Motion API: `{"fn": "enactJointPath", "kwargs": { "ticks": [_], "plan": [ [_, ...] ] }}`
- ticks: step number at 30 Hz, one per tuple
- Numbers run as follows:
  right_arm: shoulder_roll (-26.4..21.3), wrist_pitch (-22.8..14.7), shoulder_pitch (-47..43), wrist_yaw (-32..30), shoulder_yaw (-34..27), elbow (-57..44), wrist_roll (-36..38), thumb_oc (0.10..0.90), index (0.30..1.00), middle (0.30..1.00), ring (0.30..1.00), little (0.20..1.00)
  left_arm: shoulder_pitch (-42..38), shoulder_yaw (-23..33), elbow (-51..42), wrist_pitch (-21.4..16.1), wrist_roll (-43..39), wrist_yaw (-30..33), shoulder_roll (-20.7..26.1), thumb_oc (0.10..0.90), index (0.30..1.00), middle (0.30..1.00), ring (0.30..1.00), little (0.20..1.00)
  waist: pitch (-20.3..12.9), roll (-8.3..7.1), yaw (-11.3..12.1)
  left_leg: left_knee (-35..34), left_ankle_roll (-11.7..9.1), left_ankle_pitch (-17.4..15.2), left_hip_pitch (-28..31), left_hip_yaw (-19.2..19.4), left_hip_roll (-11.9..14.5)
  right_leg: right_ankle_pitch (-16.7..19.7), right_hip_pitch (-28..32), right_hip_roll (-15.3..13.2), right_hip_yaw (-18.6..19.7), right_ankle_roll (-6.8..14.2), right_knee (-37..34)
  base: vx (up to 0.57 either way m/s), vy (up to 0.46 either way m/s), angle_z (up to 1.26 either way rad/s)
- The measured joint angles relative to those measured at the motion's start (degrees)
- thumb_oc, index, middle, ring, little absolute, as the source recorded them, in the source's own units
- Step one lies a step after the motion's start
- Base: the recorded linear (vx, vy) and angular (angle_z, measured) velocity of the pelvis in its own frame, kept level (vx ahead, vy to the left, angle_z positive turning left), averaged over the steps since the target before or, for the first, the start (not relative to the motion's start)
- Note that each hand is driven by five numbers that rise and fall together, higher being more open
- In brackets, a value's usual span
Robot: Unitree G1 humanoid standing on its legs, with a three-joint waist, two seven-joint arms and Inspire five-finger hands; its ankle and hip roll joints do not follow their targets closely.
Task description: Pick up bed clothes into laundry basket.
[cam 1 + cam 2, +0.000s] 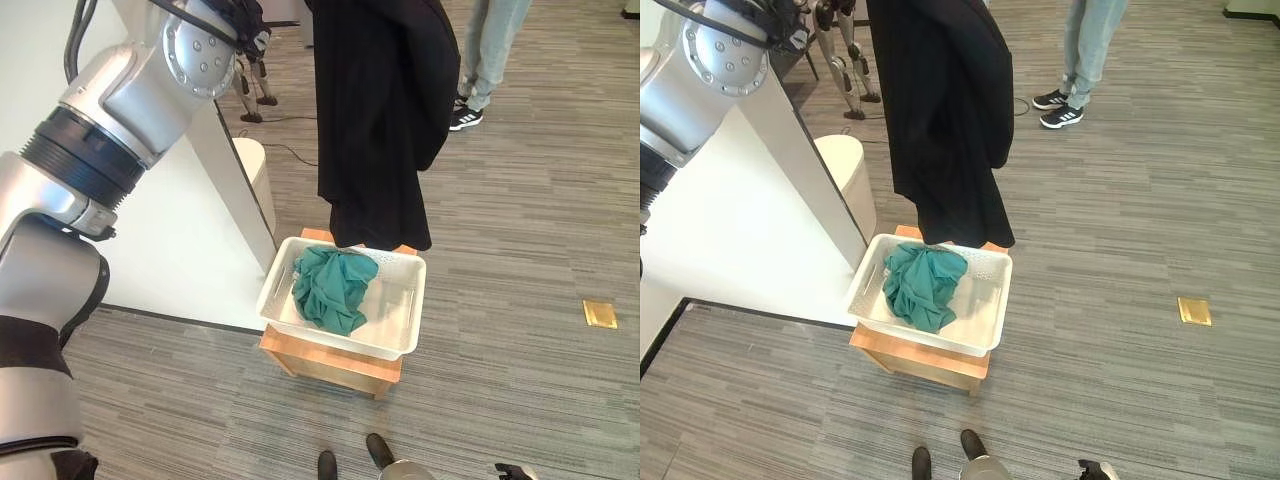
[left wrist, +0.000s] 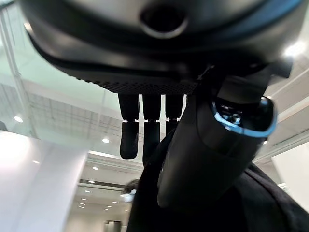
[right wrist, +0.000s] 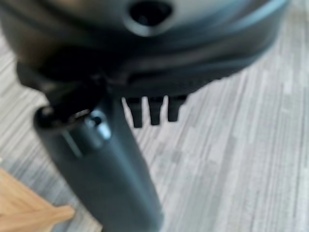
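A long black garment (image 1: 380, 120) hangs from my raised left hand (image 2: 203, 145), whose thumb and fingers are shut on the cloth's top. Its lower hem dangles just above the far rim of the white laundry basket (image 1: 920, 335). A crumpled green cloth (image 1: 333, 285) lies in the basket's left half. The basket stands on a low wooden stool (image 1: 330, 365). My right hand (image 3: 106, 159) hangs low over the carpet beside a corner of the stool (image 3: 29, 208), fingers relaxed and holding nothing.
A big white surface (image 1: 190, 230) fills the left side, with a cream round bin (image 1: 255, 170) by its corner. A person's legs (image 1: 485, 60) stand at the back right. A brass floor plate (image 1: 600, 313) sits in the carpet to the right.
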Motion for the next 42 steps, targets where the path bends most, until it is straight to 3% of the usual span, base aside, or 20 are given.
{"fn": "enactJointPath", "kwargs": {
  "ticks": [8, 27, 33, 37, 42],
  "plan": [
    [-0.1, -0.2, -2.5, 0.0, 0.1, 0.0, 0.0, 0.8, 0.9, 0.9, 0.9, 0.9, -4.2, -0.6, 0.4, -0.1, 0.0, 0.1, 5.8, 0.4, 0.3, 0.3, 0.3, 0.3, 0.0, 0.0, 0.8, 0.0, 0.0, 0.0, -0.1, 0.0, 0.0, 0.0, 0.0, 0.0, -0.1, 0.0, 0.0, 0.0, 0.0, 0.0],
    [-0.1, -0.4, -3.0, 0.0, 0.7, 0.0, -0.3, 0.8, 0.9, 0.9, 0.9, 0.9, -4.1, -0.5, -2.2, -0.2, -1.0, 0.1, 5.7, 0.4, 0.3, 0.3, 0.3, 0.3, 0.0, -0.04, 0.9, 0.0, 0.0, 0.0, -0.1, 0.0, 0.0, 0.0, -0.1, 0.0, -0.1, 0.0, 0.1, 0.0, 0.0, 0.0],
    [0.3, -0.2, -3.3, 0.1, 2.1, 0.1, -0.3, 0.8, 0.9, 0.9, 0.9, 0.9, -2.0, -0.2, -1.6, -0.1, -1.0, 0.1, 1.4, 0.4, 0.3, 0.3, 0.3, 0.3, 0.0, -0.46, 1.0, 0.0, 0.0, 0.0, 0.1, -0.1, 0.0, 0.0, 0.1, 0.0, -0.3, 0.0, 0.2, 0.0, 0.0, 0.0],
    [0.6, 0.1, -3.6, 0.2, 3.6, 0.2, -0.6, 0.8, 0.9, 0.9, 0.9, 0.9, 3.4, 1.8, -1.5, 0.0, -0.5, -0.3, -4.4, 0.4, 0.3, 0.3, 0.3, 0.3, 0.0, -1.05, 0.9, 0.0, 0.0, 0.0, 0.2, -0.1, 0.1, 0.0, 0.2, 0.1, -0.4, 0.0, 0.2, 0.0, 0.0, 0.0],
    [1.1, 0.1, -2.7, 0.4, 4.0, 0.3, -0.8, 0.8, 0.9, 0.9, 0.9, 0.9, 9.1, 2.2, -1.4, 1.1, 2.6, -2.5, -7.7, 0.4, 0.3, 0.3, 0.3, 0.3, 0.2, -1.75, 0.4, 0.0, 0.0, 0.0, 0.2, 0.0, 0.1, 0.1, 0.2, 0.1, -0.3, -0.1, 0.1, 0.0, 0.0, -0.01]
  ]
}}
